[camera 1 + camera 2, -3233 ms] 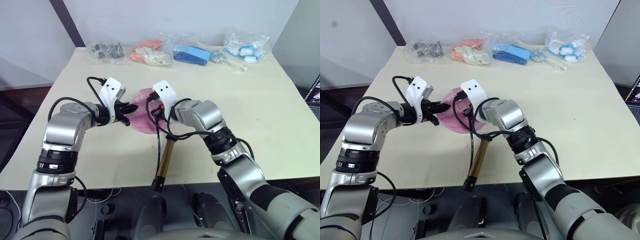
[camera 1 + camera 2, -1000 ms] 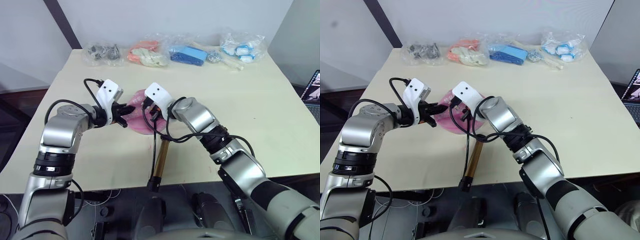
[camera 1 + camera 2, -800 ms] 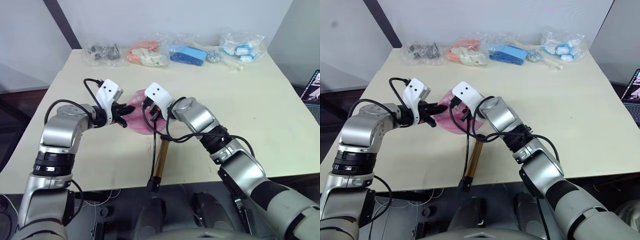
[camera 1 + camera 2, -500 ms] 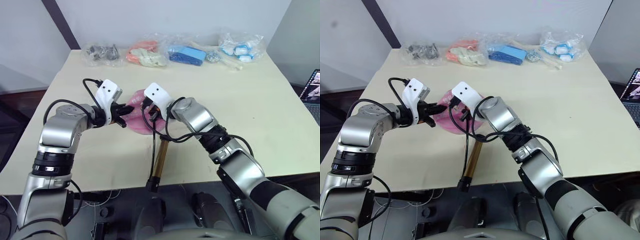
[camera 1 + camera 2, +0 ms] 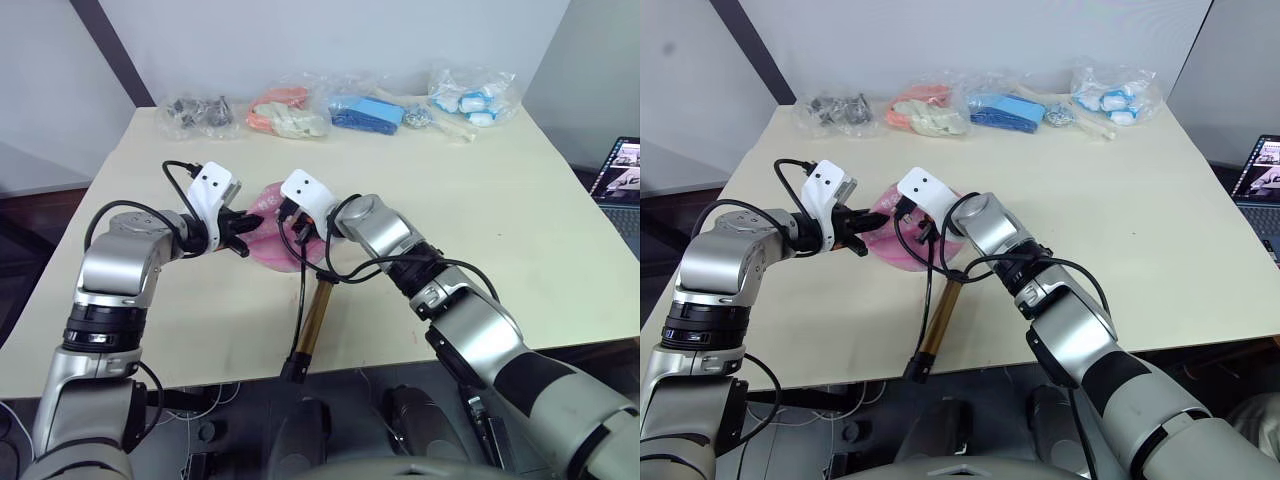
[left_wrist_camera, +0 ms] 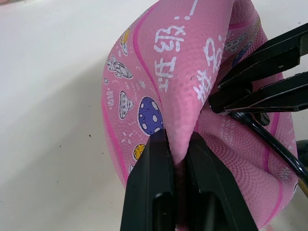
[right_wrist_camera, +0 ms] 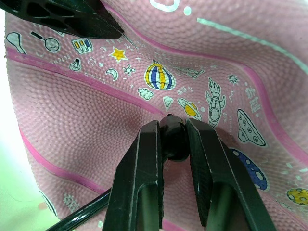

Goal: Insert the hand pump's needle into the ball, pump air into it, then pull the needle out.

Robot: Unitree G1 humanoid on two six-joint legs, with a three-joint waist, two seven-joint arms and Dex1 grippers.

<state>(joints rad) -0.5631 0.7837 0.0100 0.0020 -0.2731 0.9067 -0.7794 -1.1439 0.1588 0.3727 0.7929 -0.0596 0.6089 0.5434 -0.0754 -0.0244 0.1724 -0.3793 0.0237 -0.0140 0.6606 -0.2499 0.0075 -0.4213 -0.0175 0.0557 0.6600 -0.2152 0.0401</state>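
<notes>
The pink ball (image 5: 266, 246), caved in like a bowl, stands on edge on the table. My left gripper (image 6: 175, 137) is shut on its folded rim. Inside the hollow, my right gripper (image 7: 169, 127) is shut on the needle's black fitting (image 7: 173, 139), which presses against the printed ball wall (image 7: 216, 57). The metal pin itself is hidden. From the fitting, a thin black hose (image 5: 301, 290) loops down to the hand pump (image 5: 314, 318). The pump's gold barrel lies on the table, and its black handle (image 5: 291, 370) hangs over the front edge.
Several clear bags line the table's far edge: dark parts (image 5: 198, 108), orange and white items (image 5: 285, 108), blue items (image 5: 368, 108), blue-white items (image 5: 466, 88). A laptop (image 5: 620, 172) sits off the right side.
The camera has shifted, so the whole picture moved. Both grippers keep their holds on the ball rim and the fitting. The right gripper sits slightly further left into the hollow than 3.2 s ago.
</notes>
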